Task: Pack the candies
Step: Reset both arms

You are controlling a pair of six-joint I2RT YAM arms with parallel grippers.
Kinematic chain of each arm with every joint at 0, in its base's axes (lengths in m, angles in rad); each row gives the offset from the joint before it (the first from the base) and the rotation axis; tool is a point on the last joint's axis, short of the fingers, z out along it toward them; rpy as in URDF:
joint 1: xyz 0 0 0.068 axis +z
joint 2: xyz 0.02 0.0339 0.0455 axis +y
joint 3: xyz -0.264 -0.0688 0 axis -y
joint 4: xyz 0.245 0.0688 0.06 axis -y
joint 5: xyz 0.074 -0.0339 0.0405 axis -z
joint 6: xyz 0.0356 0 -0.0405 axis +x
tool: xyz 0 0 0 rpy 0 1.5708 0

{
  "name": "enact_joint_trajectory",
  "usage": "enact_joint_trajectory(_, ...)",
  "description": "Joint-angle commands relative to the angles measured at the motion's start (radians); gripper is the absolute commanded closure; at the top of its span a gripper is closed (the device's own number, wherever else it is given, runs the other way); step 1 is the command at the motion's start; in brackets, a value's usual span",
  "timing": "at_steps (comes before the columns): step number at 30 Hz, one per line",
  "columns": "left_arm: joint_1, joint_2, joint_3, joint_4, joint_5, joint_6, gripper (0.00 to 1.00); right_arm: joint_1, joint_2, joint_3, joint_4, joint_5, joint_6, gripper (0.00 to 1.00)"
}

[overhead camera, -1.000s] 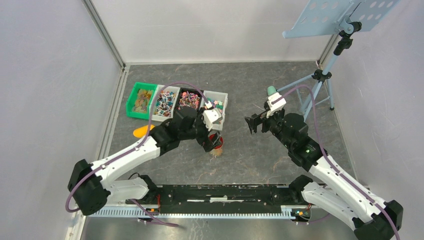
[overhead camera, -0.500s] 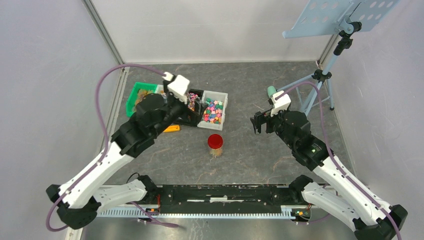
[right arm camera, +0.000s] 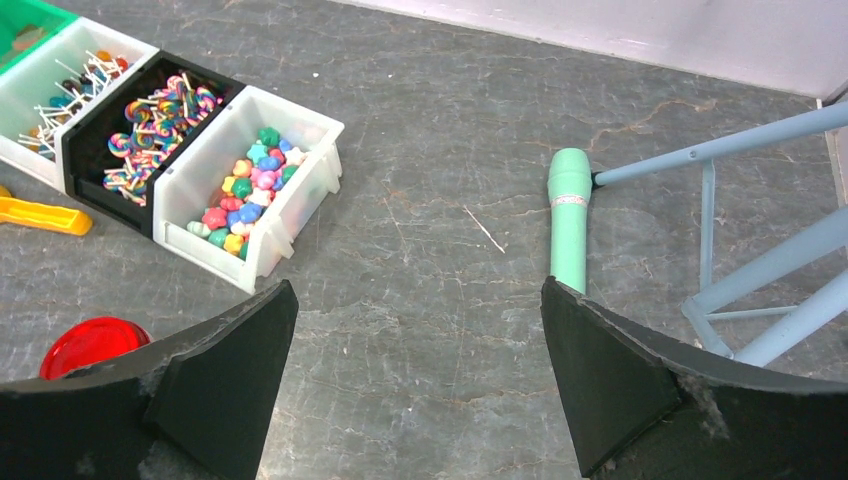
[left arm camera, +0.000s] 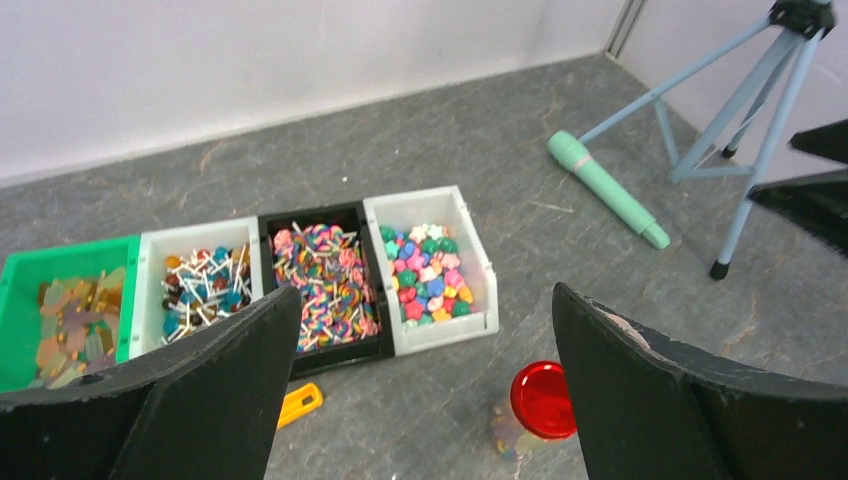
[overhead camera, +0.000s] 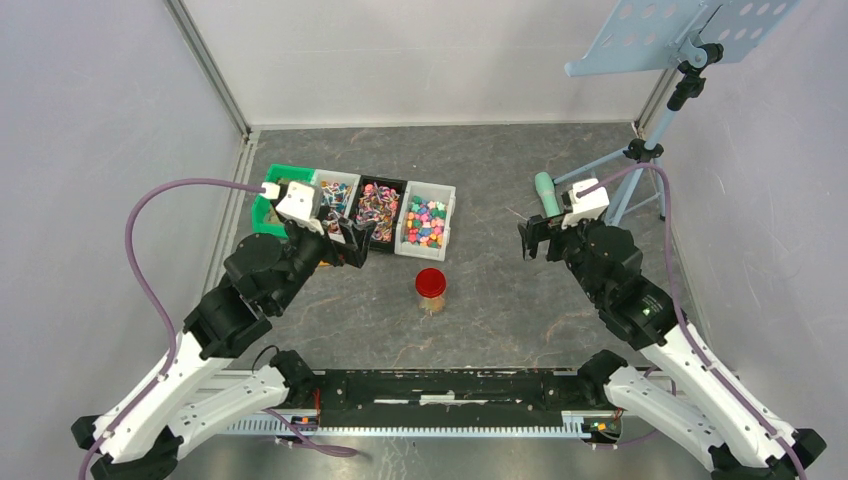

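The candies [left arm camera: 428, 272] lie loose in a white bin [left arm camera: 478, 268], ahead of the left fingers [left arm camera: 220, 380] and framed in the gap between them. That bin ends a row of four. Beside it stand a black bin [left arm camera: 374, 345] of swirled lollipops, a second white bin [left arm camera: 150, 250] of stick sweets, and a green bin [left arm camera: 20, 270] whose pale contents are hard to make out. Sorting by kind likely lets one sort be taken at a time.

Nearer than the row, close to the inner edge of the right-hand finger, stands a jar [left arm camera: 508, 435] with a red lid [left arm camera: 543, 400] on top. It is probably the container to be packed. Its clear body is mostly hidden under the lid, so what it holds cannot be told. An orange scoop [left arm camera: 300, 403] lies on the tabletop [overhead camera: 500, 180] in front of the black bin, half hidden behind the left-hand finger.

The left fingers are spread fully wide and hold nothing. The right fingers [right arm camera: 620, 380] are equally wide and empty, well off to the side. From them the candies sit ahead and to the left. A green tube [right arm camera: 570, 220] and a blue tripod [right arm camera: 740, 300] lie ahead to the right, the tripod cut off by the frame. Both arms seem to be still moving.
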Motion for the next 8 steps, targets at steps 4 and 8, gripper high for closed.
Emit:
enact_joint_trajectory(4,0.002,-0.034,-0.029,0.037,-0.038,-0.053,0.0,0.001,-0.04,-0.011,0.055,0.025,0.051,0.02)
enact_joint_trajectory(8,0.002,-0.034,-0.018,0.025,-0.032,-0.055,0.0,0.001,-0.047,-0.019,0.06,0.018,0.069,0.02)
